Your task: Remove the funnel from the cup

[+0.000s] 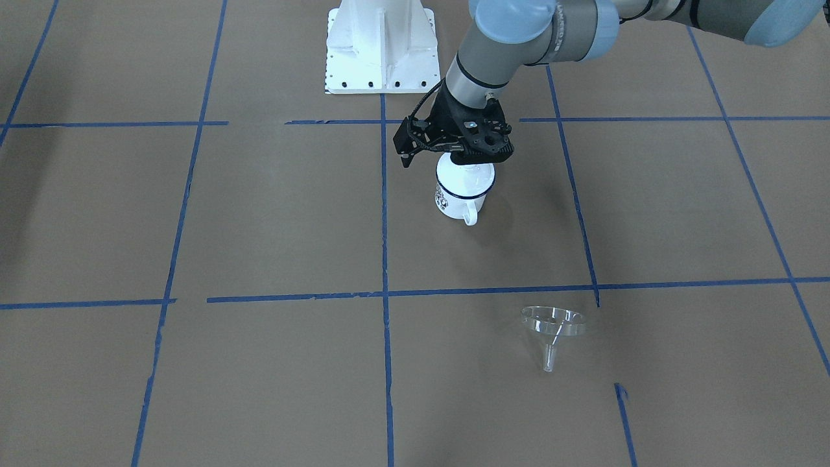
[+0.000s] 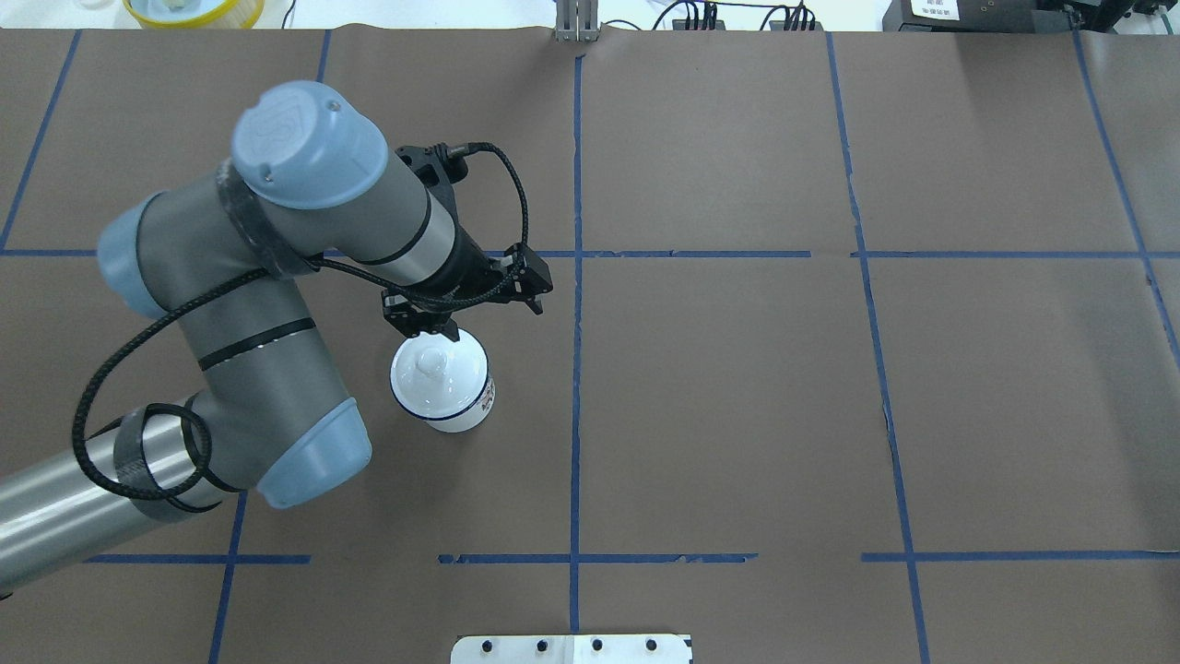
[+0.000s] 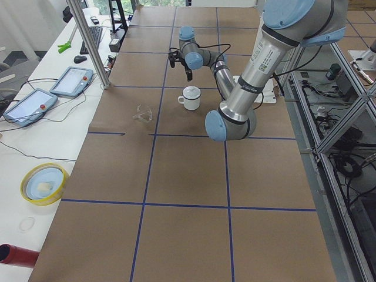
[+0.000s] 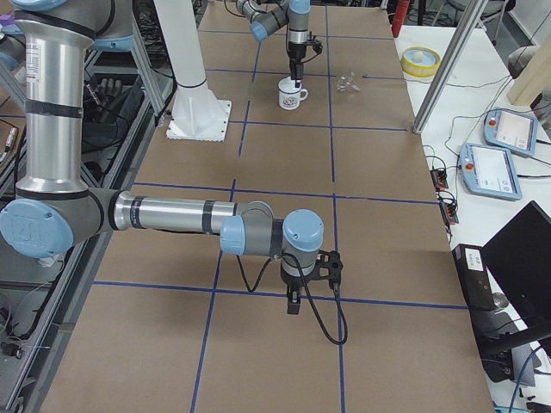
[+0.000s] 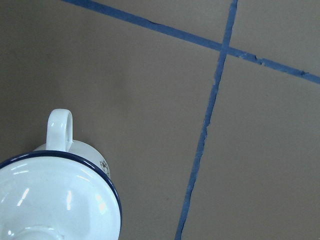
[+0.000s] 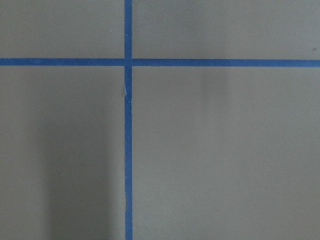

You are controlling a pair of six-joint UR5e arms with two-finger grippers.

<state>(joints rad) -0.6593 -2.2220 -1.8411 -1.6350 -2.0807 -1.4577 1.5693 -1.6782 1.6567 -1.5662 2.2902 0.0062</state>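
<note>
The cup [image 1: 454, 194] is a white enamel mug with a dark blue rim, upright on the brown paper, with a white knobbed lid [image 2: 433, 373] on it. The clear funnel [image 1: 553, 322] lies on its side on the table, apart from the cup; it also shows in the exterior left view [image 3: 143, 113]. In the overhead view the arm hides it. My left gripper [image 1: 465, 159] hangs just above the lid, its fingertips open and in sight. The left wrist view shows the cup's handle [image 5: 60, 125] and lid. My right gripper [image 4: 293, 303] points down over tape lines, far from the cup; it is open.
The white robot pedestal [image 1: 381, 48] stands just behind the cup. A yellow bowl [image 3: 43, 183] and teach pendants [image 3: 70, 81] lie on the side table beyond the paper's edge. A metal post [image 3: 88, 41] stands at that edge. Blue tape lines grid the paper.
</note>
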